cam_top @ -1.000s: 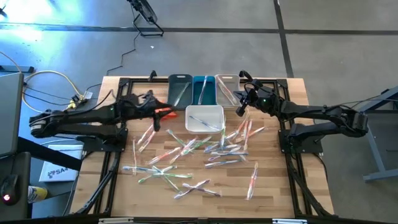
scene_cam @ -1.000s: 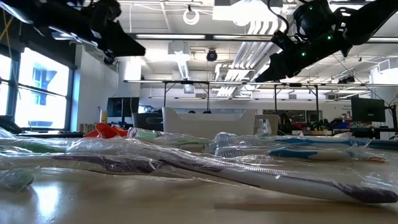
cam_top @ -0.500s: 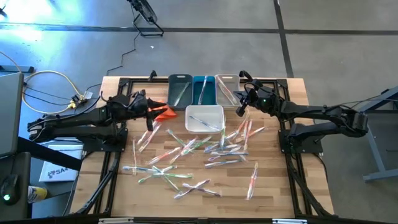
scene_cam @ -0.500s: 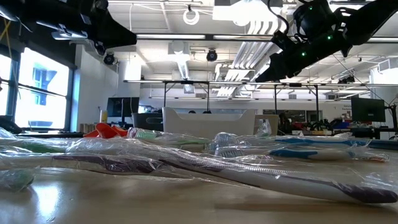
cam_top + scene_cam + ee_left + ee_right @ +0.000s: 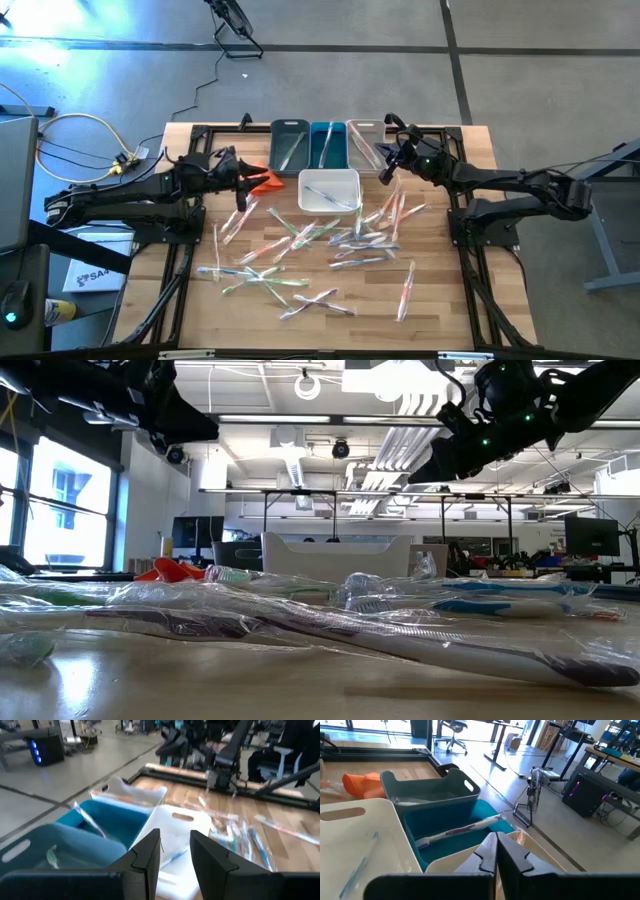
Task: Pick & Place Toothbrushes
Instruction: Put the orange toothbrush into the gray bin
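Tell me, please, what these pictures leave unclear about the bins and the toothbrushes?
- High view: the scattered toothbrushes overlap and show too small to count.
- High view: what lies in the clear bin is partly hidden by the right gripper.
- Low view: the white bin shows only its wall; its contents sit below the rim.
- Left wrist view: the grey bin is cut off by the edge and the left gripper's fingers.

Empty left gripper (image 5: 174, 851) near bins (image 5: 120, 822)

Wooden table (image 5: 160, 290) — 4 bins (image 5: 329, 190), orange cloth (image 5: 264, 180), scattered wrapped toothbrushes (image 5: 300, 235).
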Controlling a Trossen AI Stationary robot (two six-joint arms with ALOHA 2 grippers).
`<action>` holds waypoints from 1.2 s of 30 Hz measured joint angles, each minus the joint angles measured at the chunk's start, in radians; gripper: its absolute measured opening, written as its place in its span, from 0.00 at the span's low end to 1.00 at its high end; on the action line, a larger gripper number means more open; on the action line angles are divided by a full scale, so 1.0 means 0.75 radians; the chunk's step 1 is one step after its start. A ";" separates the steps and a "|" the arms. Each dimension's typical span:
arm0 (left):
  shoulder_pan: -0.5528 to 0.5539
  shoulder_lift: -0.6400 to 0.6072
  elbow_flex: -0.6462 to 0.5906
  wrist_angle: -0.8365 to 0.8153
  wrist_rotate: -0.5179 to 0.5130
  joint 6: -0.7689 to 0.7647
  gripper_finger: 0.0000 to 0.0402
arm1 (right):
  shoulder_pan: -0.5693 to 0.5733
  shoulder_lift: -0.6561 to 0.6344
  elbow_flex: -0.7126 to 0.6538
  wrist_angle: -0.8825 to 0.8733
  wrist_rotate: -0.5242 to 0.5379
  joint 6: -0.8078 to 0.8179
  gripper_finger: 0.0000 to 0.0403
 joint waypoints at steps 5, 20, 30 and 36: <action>0.000 -0.001 -0.001 0.010 0.018 -0.038 0.26 | 0.001 0.000 0.000 -0.003 0.000 0.001 0.01; 0.000 -0.004 -0.001 0.055 0.027 0.068 0.26 | -0.014 0.001 0.000 0.015 -0.041 0.005 0.01; 0.000 -0.003 0.000 -0.073 0.024 0.035 0.26 | -0.014 0.001 0.000 0.014 -0.108 0.002 0.01; 0.000 -0.003 0.000 -0.153 0.030 0.024 0.26 | -0.014 0.001 0.000 0.014 -0.109 0.003 0.01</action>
